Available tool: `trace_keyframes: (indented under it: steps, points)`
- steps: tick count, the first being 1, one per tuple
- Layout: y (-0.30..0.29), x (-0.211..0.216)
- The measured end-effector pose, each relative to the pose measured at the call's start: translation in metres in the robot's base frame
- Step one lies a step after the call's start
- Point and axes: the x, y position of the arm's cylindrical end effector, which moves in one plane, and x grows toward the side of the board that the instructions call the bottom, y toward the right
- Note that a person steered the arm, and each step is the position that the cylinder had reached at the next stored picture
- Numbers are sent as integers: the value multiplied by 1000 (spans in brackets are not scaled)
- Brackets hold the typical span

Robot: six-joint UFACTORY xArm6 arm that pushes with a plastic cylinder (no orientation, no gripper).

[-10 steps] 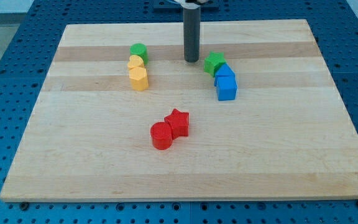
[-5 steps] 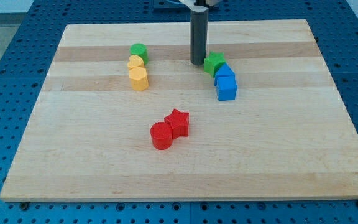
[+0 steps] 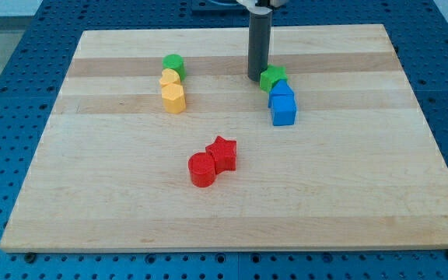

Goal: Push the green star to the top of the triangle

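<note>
The green star sits right of the board's centre, toward the view's top. It touches the upper end of a blue triangle-like block, which has a blue cube right below it. My tip stands at the star's upper left edge, touching it or very nearly so. The dark rod rises straight up out of the view's top.
A green cylinder, a yellow block and a second yellow block form a column at the upper left. A red star and a red cylinder touch near the board's centre. The wooden board lies on a blue perforated table.
My tip has moved to the view's right, from clear of the green star to its upper left edge. The star has barely shifted. The other blocks have not moved.
</note>
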Motion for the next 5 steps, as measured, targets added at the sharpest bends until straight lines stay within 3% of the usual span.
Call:
trace_keyframes:
  steps: [5]
  points:
    - [4,0]
